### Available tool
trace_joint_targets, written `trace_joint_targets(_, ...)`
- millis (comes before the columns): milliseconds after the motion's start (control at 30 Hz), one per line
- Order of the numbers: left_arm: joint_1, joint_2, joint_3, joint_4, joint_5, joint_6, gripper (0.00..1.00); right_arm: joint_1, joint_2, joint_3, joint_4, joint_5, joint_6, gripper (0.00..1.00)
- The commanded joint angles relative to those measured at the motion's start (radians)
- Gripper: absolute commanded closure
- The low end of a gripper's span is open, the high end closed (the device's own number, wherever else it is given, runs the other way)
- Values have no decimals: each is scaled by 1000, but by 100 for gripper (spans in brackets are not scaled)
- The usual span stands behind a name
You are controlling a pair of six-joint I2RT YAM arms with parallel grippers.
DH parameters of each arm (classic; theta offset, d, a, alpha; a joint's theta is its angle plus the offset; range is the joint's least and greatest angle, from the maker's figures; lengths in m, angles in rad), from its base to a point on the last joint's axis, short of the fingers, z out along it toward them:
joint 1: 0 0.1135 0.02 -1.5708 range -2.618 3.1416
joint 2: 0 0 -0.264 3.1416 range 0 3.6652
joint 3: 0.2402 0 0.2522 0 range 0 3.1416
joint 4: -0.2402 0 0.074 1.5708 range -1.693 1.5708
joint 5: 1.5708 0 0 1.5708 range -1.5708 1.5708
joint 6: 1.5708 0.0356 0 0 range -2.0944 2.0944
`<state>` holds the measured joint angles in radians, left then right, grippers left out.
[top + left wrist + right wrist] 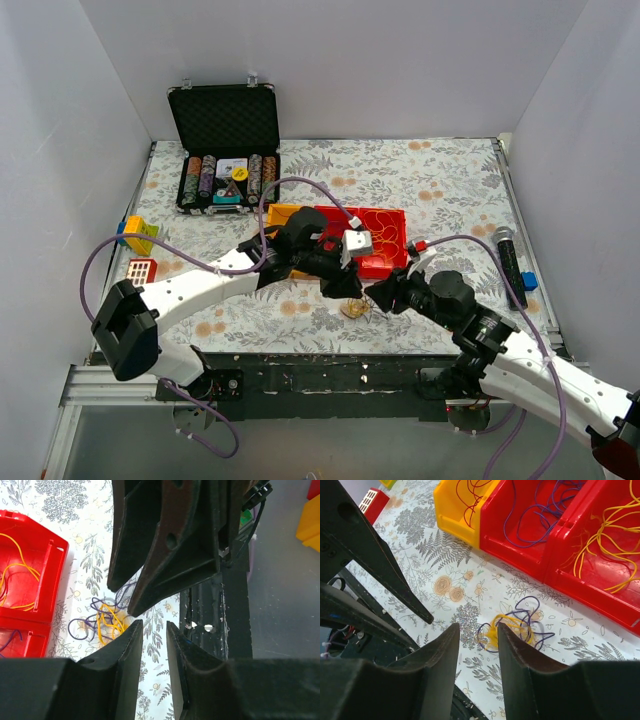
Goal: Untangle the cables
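Observation:
The cables (355,309) lie as a small tangle of yellow and purple wire on the floral table near its front edge. In the left wrist view the cables (102,622) rest left of my left gripper (154,625), whose jaws stand slightly apart with only tablecloth between them. My right gripper (478,627) is open just short of the cables (516,627), its right fingertip by the yellow loops. Both grippers (347,287) (372,298) hover close together over the tangle. Loose yellow, purple and red wires lie in the bins.
A yellow bin (462,505) and two red bins (535,527) (607,575) sit just behind the tangle. An open poker-chip case (225,150) stands at the back left, toy blocks (137,236) at the left edge, a black cylinder (511,265) at the right. The black front rail (210,625) is close.

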<state>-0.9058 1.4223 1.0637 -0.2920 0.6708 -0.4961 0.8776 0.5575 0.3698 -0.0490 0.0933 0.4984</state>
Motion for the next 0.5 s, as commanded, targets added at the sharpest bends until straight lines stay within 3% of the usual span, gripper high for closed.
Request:
trace_joint_targets(0, -4, -52, 56, -19, 47, 25, 75, 3, 27, 55, 81, -35, 11, 58)
trace_joint_targets(200, -4, -59, 39, -19, -10, 57, 89, 3, 25, 44, 66, -23, 16, 66)
trace_joint_targets(233, -4, -60, 19, -19, -29, 70, 87, 3, 21, 47, 55, -12, 15, 66)
trace_joint_targets(333, -5, -59, -73, 5, -117, 99, 60, 3, 9, 44, 6, 16, 14, 66)
trace_joint_targets(467, -4, -37, -171, 105, -204, 93, 42, 4, -30, 18, -25, 43, 31, 66)
